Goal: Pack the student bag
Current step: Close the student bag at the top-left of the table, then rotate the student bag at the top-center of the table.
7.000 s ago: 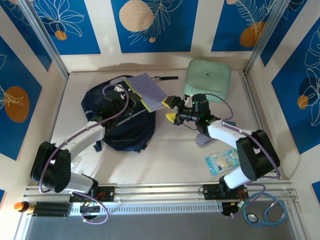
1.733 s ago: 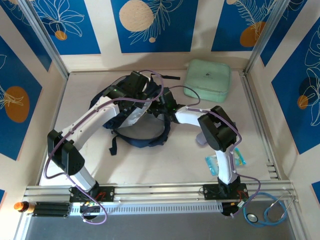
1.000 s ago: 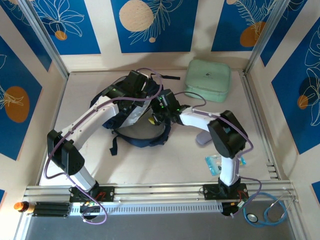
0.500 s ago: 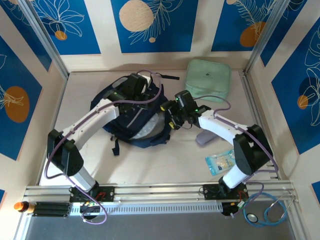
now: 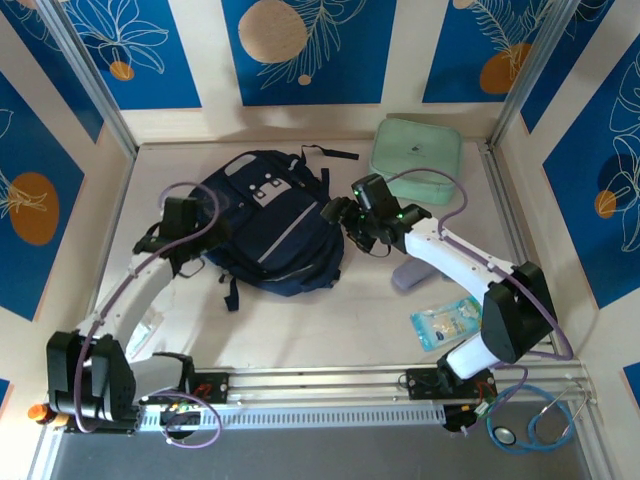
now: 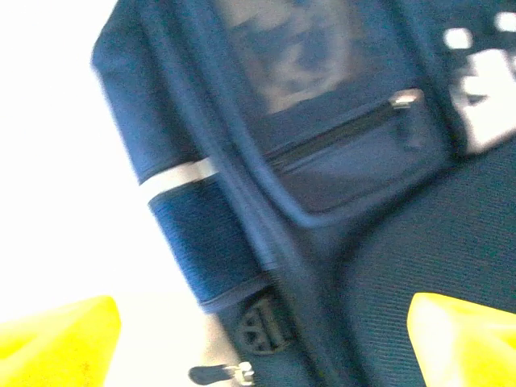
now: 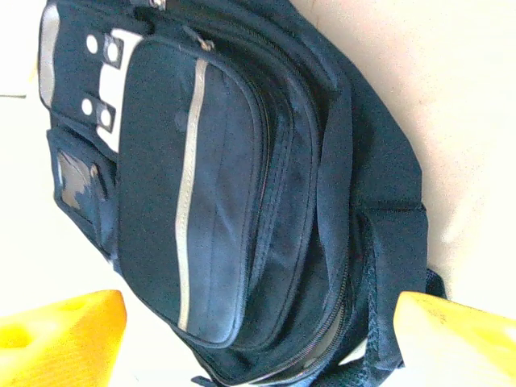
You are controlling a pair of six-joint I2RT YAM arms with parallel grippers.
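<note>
Blurred, edge-cropped student bag (image 6: 363,266)

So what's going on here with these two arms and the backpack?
Two robot arms are packing a bag, which lies flat on the table, front side up. Neither arm holds anything at this moment. The left gripper is open beside the bag's left edge, and the right gripper is open at its right edge. A mint case and a small packet lie on the table outside the bag.

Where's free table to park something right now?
Widest bare table: the strip between the student bag and the near rail, left of the blue packet. Also the far-left corner. Crowded: between bag and mint case, where the right end effector sits.
</note>
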